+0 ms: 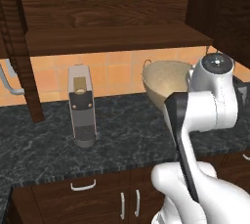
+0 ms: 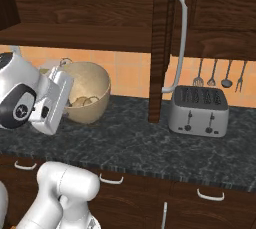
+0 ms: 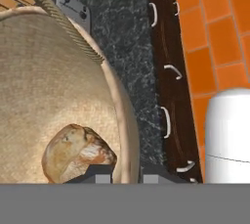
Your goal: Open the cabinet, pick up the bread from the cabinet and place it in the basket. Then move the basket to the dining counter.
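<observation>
Straddling the basket (image 3: 58,86) wall is how the fingers (image 3: 100,175) appear in the hand view: the two dark tips rise at the bottom edge with the tan rim passing up between them, one tip on the inside of the bowl and the other on the outside, toward the dark speckled counter (image 3: 127,47). They stand narrowly apart, and the rim looks pinched between them, so I judge them gripping the basket wall, though the contact itself sits at the very edge of the picture. The bread (image 3: 78,152) already lies inside the basket, resting on the speckled lining just beside the inner tip, so the placing step looks done and what remains is carrying the basket to the dining counter. The right base view shows the gripper (image 2: 59,75) reaching down onto the near-left rim of the basket (image 2: 92,93), with the bread (image 2: 86,101) low in the bowl; the cabinet door (image 2: 161,48) stands open edge-on beside its long handle (image 2: 181,43). In the left base view the basket (image 1: 163,83) sits on the counter (image 1: 122,130) right of the coffee machine (image 1: 81,105), partly behind the arm. Held at one side of its rim, the basket will hang away from the fingers, so a lift could tip it and roll the bread.
</observation>
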### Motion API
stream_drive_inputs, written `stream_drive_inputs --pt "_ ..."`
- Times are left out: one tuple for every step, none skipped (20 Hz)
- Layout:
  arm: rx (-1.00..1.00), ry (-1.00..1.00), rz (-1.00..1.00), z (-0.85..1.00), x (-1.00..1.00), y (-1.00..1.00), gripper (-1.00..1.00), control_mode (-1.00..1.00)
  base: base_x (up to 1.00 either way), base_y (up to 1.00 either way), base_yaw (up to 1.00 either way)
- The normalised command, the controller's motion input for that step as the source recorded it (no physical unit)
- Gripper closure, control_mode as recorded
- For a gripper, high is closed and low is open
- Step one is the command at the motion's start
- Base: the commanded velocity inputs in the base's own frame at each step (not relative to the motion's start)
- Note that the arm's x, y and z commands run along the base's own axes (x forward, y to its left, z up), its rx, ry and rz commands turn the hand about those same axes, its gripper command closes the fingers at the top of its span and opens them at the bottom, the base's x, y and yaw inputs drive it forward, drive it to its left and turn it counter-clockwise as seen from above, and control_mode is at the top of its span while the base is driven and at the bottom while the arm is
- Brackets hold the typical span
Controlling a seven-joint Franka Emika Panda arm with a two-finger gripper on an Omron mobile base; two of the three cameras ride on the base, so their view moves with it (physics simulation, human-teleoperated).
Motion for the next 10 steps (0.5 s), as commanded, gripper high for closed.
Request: stream_drive_inputs --pt "0.00 -0.12 0.00 0.58 -1.00 0.12 1.00 -1.00 0.00 0.00 0.00" --pt "0.00 -0.12 0.00 0.66 -0.88 0.00 1.00 -1.00 0.00 0.00 0.00" --pt "0.00 -0.07 0.00 0.49 -0.84 0.00 1.00 -1.00 0.00 0.00 0.00" --pt "0.00 -0.08 0.00 0.37 -0.94 0.00 1.00 -1.00 0.00 0.00 0.00" --pt "0.00 -0.08 0.00 0.26 -1.00 0.00 1.00 -1.00 0.00 0.00 0.00" --pt "0.00 -0.11 0.00 0.20 -1.00 0.00 1.00 -1.00 0.00 0.00 0.00" --pt "0.00 -0.12 0.00 0.11 -1.00 0.00 1.00 -1.00 0.00 0.00 0.00" --pt "0.00 -0.13 0.00 0.00 -1.00 0.00 1.00 -1.00 0.00 0.00 0.00" --pt "0.00 0.00 0.00 0.00 0.00 0.00 1.00 1.00 -1.00 0.16 0.00" --pt "0.00 0.00 0.00 0.00 0.00 0.00 1.00 1.00 -1.00 0.14 0.00"
